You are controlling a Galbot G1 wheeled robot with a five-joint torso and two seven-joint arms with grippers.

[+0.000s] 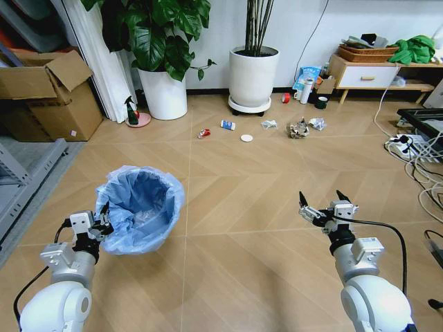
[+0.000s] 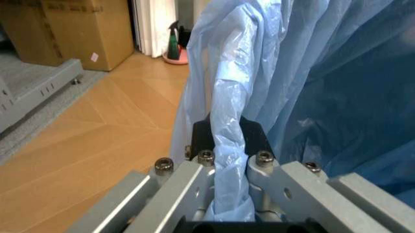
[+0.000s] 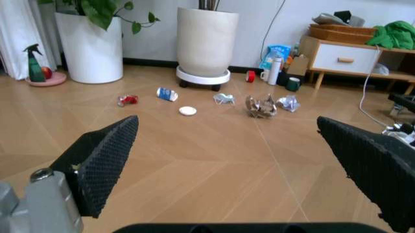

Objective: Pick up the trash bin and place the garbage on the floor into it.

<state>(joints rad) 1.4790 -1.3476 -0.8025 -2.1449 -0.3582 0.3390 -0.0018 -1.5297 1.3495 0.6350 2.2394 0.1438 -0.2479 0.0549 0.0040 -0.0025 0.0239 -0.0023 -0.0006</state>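
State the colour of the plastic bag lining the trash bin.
Light blue. The bag lining the trash bin shows best in the head view.

The trash bin sits at the near left of the floor, and everything else is placed from it. The left pincer is at the bin's near-left rim, closed on a fold of its bag. The right pincer hangs well to the bin's right, level with it, its fingers spread apart. The garbage lies far beyond the bin and to its right, strewn in a row. Behind that row stand two plant pots, one nearer the bin's side. A cardboard box stands beyond the bin to its left.
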